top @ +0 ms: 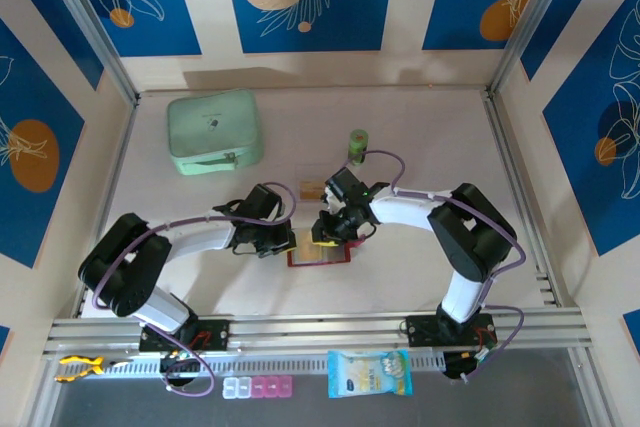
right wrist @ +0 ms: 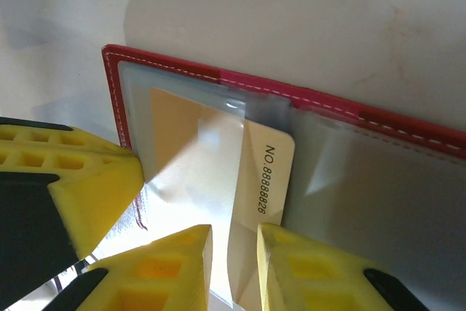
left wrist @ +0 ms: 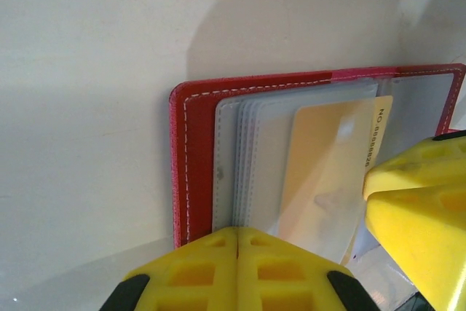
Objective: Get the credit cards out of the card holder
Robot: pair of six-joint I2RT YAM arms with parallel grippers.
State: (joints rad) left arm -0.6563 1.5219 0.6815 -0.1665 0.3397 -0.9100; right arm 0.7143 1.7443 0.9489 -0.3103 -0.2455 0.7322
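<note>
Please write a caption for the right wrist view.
Right fingers straddle a tan card partly out of the red holder.

1. The card holder [top: 325,257] lies opened flat on the bench [top: 420,167], near its middle, between the two hands.
2. The left hand [top: 285,242] sits at the holder's left edge. The right hand [top: 325,235] comes down at its far edge.
3. A card [right wrist: 266,172] sits partly inside a sleeve of the holder, one end sticking out under the right hand's fingers [right wrist: 291,267].
4. A loose card [top: 311,187] lies on the bench just behind the holder.
5. The zip case [top: 215,132] lies at the far left. A small jar [top: 357,145] stands behind the right hand.
6. In front of the arm bases lie a packet [top: 369,372], a pill box [top: 258,387] to its left, and a tool [top: 80,367] furthest left.
</note>
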